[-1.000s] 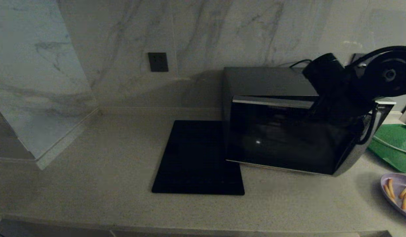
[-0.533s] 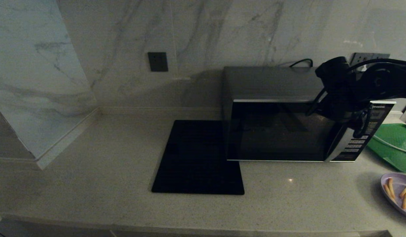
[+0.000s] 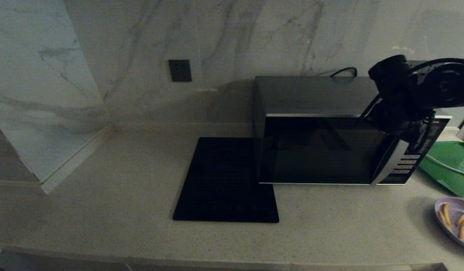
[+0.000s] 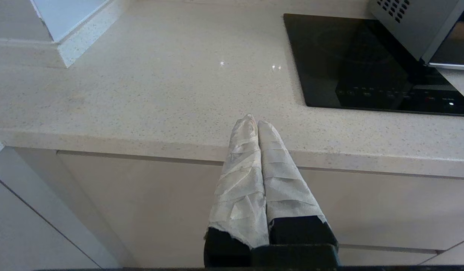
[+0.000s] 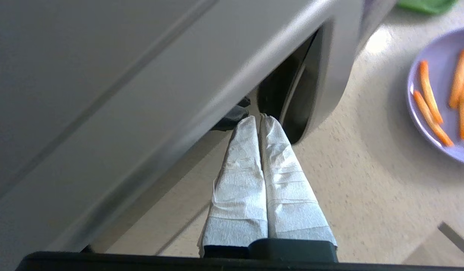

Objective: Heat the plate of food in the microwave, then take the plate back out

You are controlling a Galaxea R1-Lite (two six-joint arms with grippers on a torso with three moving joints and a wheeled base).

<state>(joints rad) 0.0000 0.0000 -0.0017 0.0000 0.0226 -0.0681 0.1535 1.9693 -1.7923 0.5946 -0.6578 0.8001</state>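
Plate of food [image 3: 456, 222] holds fries beside the microwave [image 3: 330, 146]; right tool [image 5: 259, 117] closed, empty.

Left gripper [image 4: 254, 122] jaws closed, empty, above counter [image 4: 149, 86] front edge; black mat [image 4: 352, 64] beyond.

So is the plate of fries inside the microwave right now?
No, the plate of food sits on the counter, off to the right of the microwave, whose door looks shut.
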